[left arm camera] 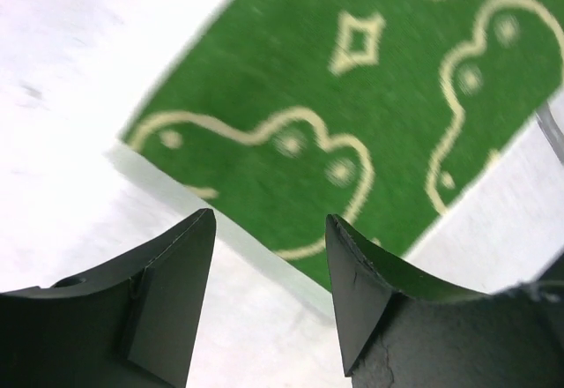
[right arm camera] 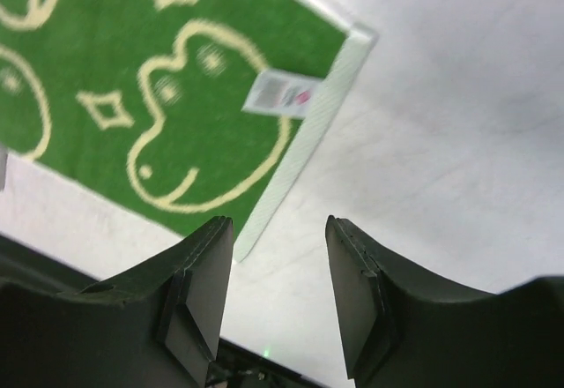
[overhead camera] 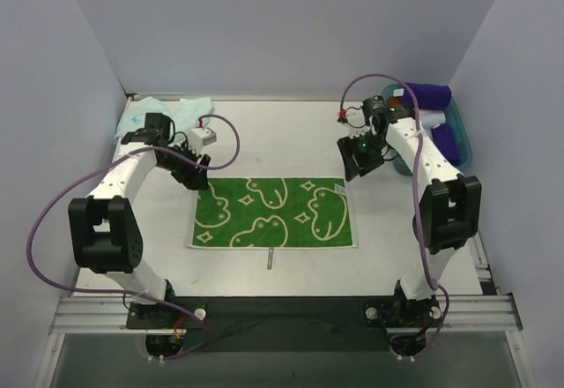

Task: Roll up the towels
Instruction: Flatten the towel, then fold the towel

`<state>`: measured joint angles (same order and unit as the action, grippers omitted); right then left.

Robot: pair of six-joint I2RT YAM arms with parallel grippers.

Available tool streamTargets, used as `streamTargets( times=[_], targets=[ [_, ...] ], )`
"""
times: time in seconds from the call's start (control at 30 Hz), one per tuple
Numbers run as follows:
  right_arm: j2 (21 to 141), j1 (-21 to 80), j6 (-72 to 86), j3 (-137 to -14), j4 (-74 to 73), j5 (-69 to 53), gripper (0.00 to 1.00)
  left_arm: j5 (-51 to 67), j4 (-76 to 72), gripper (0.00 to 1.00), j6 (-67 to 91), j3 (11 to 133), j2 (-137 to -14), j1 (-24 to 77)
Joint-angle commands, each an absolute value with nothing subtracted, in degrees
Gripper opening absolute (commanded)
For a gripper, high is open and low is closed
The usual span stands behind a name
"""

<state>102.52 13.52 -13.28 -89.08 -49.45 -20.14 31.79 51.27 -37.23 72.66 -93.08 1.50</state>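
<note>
A green towel (overhead camera: 275, 212) with pale yellow squiggle and diamond marks lies flat and spread out in the middle of the table. It also shows in the left wrist view (left arm camera: 388, 97) and in the right wrist view (right arm camera: 106, 70), where a white label (right arm camera: 280, 95) sits near its corner. A mint-aqua towel (overhead camera: 167, 110) lies crumpled at the far left. My left gripper (overhead camera: 196, 176) (left arm camera: 269, 220) is open and empty just above the towel's far left corner. My right gripper (overhead camera: 357, 169) (right arm camera: 278, 222) is open and empty just beyond the far right corner.
A teal bin (overhead camera: 467, 145) at the far right holds purple rolls (overhead camera: 432, 97) and a white roll (overhead camera: 432, 122). A small white camera (overhead camera: 203, 135) sits on the left arm. A small grey strip (overhead camera: 269, 258) lies in front of the towel.
</note>
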Motion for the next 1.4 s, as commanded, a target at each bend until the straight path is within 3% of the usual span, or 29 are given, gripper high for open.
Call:
streamTargets(
  times=[0.0,0.43,1.0,1.1,1.23,1.37],
  targets=[
    [108.71,12.13,-11.52,-93.93,-51.07,-16.18,0.47,31.21,42.73,0.63,-30.33,76.46,-97.20,0.26],
    [123.30,11.60,-8.35,-102.74,-46.93,-10.20,0.38,26.81,36.39,0.62,-27.51,80.69,-107.75,-1.32],
    [129.02,13.97,-6.15,-104.50,-46.05,-11.08,0.33,25.05,35.07,0.64,-27.69,81.74,-111.53,-1.23],
    [129.37,14.41,-6.15,-104.06,-45.88,-11.25,0.29,24.79,35.16,0.64,-27.60,82.09,-112.50,-1.23],
    [129.46,14.41,-6.15,-104.06,-45.79,-11.16,0.14,25.22,35.07,0.63,-27.42,82.96,-113.64,-1.23],
    [129.46,14.41,-6.50,-103.89,-45.88,-10.64,0.07,25.31,35.16,0.62,-27.42,83.85,-114.52,-1.23]
  ],
)
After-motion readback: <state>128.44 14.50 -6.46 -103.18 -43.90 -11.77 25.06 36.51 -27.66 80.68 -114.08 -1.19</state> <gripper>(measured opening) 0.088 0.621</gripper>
